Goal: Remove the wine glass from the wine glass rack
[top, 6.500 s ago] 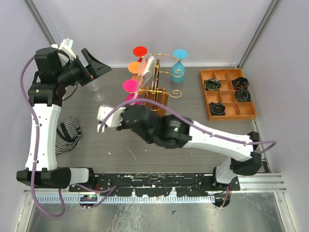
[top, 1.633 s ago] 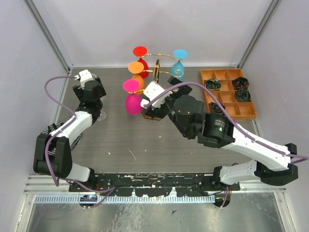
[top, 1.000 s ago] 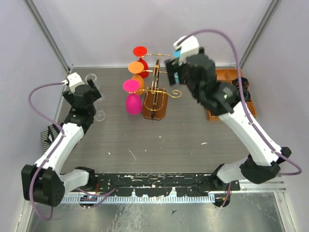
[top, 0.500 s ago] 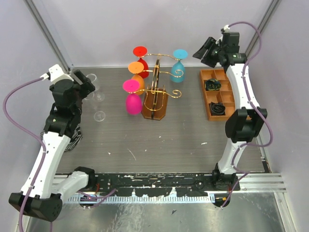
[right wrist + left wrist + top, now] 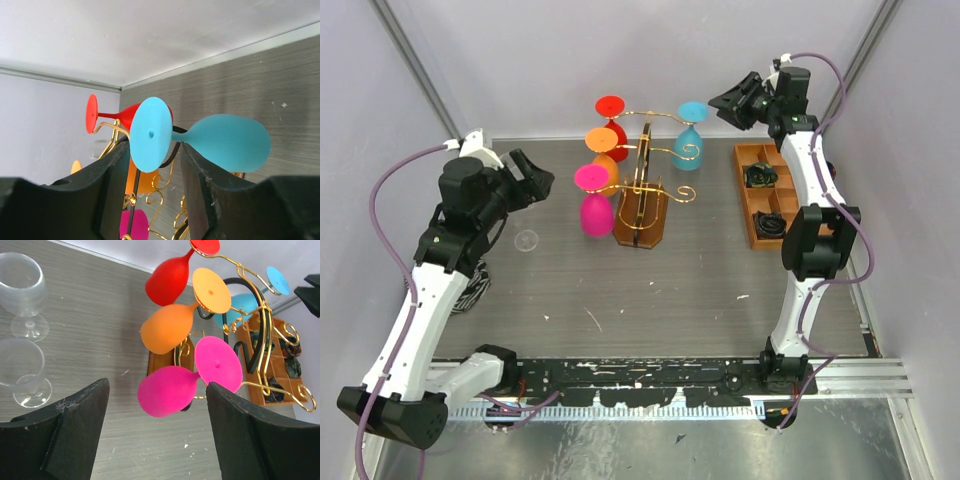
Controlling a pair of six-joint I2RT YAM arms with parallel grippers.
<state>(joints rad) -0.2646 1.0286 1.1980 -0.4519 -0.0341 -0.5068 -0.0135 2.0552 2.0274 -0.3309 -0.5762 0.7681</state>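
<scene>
The wine glass rack (image 5: 642,195) is standing near the middle of the worktop's (image 5: 670,280) back edge. Four coloured glasses are hanging from it foot up and bowl down, so each long axis is running vertically. The right gripper (image 5: 728,105) is hovering raised near the back right corner and pointing leftward at the blue glass (image 5: 691,135), which is hanging alone on the rack's right side. In the right wrist view its round foot is showing in the gap between the fingers (image 5: 112,195), ahead of them and untouched. Those jaws are standing partly apart, gripping nothing. The left gripper (image 5: 540,180) is facing the rack from the left-edge side, jaws spread wide and empty. The pink glass (image 5: 594,212) is hanging straight ahead of it, with the orange glass (image 5: 603,140) and red glass (image 5: 610,105) beyond. The right arm is sitting nearer its own glass than the left arm is, and seems better lined up to close under the foot. The blue glass is looking opaque and matte, with a flat disc foot, a thin stem and an egg-shaped bowl, and is probably light plastic. Two clear glasses (image 5: 22,285) are standing upright near the left edge.
</scene>
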